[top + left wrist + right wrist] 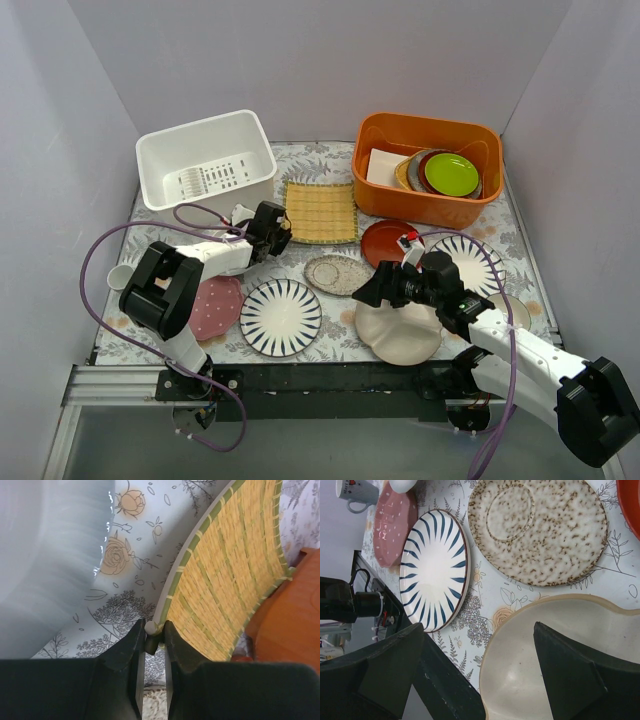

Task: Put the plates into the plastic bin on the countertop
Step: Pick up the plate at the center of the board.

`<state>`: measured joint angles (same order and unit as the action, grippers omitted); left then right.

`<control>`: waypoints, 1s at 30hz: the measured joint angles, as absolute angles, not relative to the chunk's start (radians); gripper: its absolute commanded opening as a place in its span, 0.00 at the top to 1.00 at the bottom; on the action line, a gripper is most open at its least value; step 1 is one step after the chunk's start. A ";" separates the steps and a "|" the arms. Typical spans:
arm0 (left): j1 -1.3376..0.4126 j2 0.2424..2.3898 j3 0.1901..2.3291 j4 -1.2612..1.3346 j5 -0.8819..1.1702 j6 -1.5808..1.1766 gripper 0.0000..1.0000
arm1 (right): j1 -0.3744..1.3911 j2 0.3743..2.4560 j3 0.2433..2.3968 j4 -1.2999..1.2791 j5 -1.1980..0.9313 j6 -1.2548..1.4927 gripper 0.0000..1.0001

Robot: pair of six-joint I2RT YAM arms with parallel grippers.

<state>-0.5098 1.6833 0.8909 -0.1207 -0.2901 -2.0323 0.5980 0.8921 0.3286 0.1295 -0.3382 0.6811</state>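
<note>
- Plates, all on the countertop (330,345), outside the plastic bin (205,160):
  - striped plate (281,317) at the near edge, centre-left
  - pink dotted plate (215,305) just left of it, rims close
  - speckled beige plate (338,274) behind and right of the striped one
  - red-brown plate (385,240) further back, its far rim against the orange tub (425,205)
  - cream divided plate (400,335) near edge, right of centre
  - second striped plate (480,255) at right, partly covered by the right arm
- Plastic bin stands at the back left, upright, slotted base showing.
- Right gripper (368,292) hangs over the left part of the cream divided plate (515,665). Jaws spread wide, nothing between them. Wrist view shows the striped plate (435,570), speckled beige plate (540,530) and pink dotted plate (395,522) beyond.
- Left gripper (280,235) sits at the left edge of the bamboo mat (320,212), between bin and mat. Wrist view: left gripper (151,630) has its jaws pinched onto the corner trim of the bamboo mat (225,580).
- Orange tub holds a green plate (450,173) on a stack.
- Mug (118,277) at far left.
</note>
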 measured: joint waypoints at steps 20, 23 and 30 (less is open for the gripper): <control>-0.507 1.546 0.774 -0.114 -0.288 -2.038 1.00 | 0.598 0.897 0.311 0.159 -0.348 0.682 0.02; -0.507 1.519 0.770 -0.126 -0.287 -2.035 1.00 | 0.598 0.898 0.300 0.186 -0.358 0.694 0.02; -0.507 1.450 0.759 -0.139 -0.266 -2.012 1.00 | 0.598 0.941 0.271 0.266 -0.406 0.745 0.02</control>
